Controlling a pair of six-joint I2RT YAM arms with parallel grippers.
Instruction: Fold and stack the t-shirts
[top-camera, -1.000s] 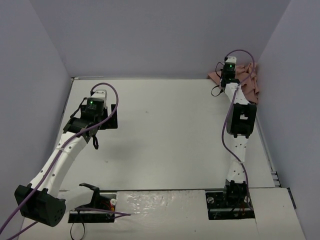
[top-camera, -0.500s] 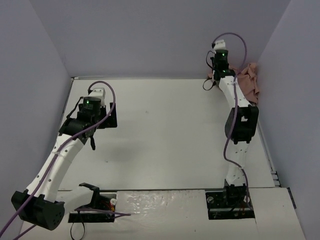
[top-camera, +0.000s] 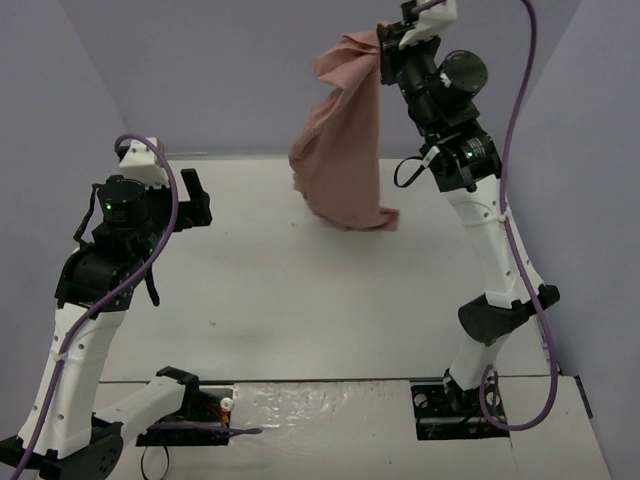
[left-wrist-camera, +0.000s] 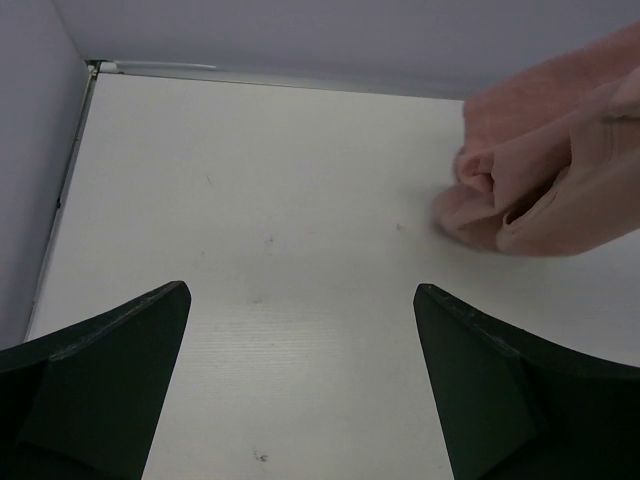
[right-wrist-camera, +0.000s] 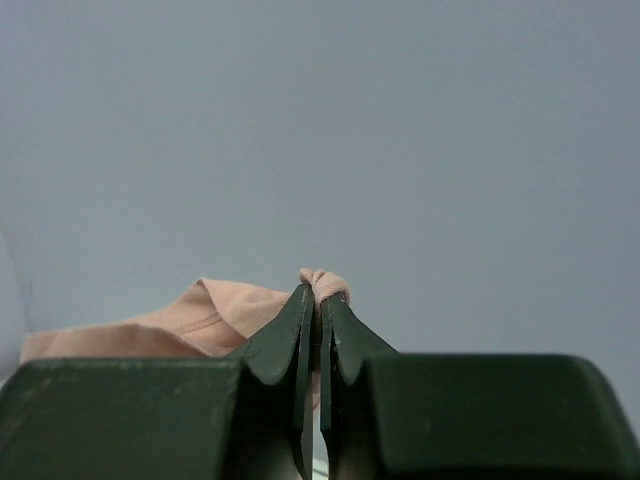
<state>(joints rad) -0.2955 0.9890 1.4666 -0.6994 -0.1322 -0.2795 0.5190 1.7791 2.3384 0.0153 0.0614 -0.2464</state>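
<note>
- The left hand (top-camera: 188, 192) is raised at about 9 o'clock of the worktop (top-camera: 300, 300). Its jaws are spread wide and hold nothing. In its own wrist view the cloth lies off at 2 o'clock.
- The t-shirt (top-camera: 345, 140), dusty pink, hangs in a long bunched drape toward 12 o'clock of the worktop. Its lowest folds curl at or just above the surface, and I cannot tell whether they touch. No print shows in these folds.
- It looks light, soft and quite limp. Held at one point it collapses into a rope and will not keep any shape by itself. It seems neither fragile nor very slippery, though thin cotton can creep out of a small pinch.
- A second hold probably belongs on the low dangling edge, nearest the left hand. A hem corner or a sleeve seam would be best, so the cloth can be spread flat.
- The right hand (top-camera: 385, 45) is up high at 1 o'clock. Its jaws are pinched almost together on a small tuck of fabric at the very top of the t-shirt.
</note>
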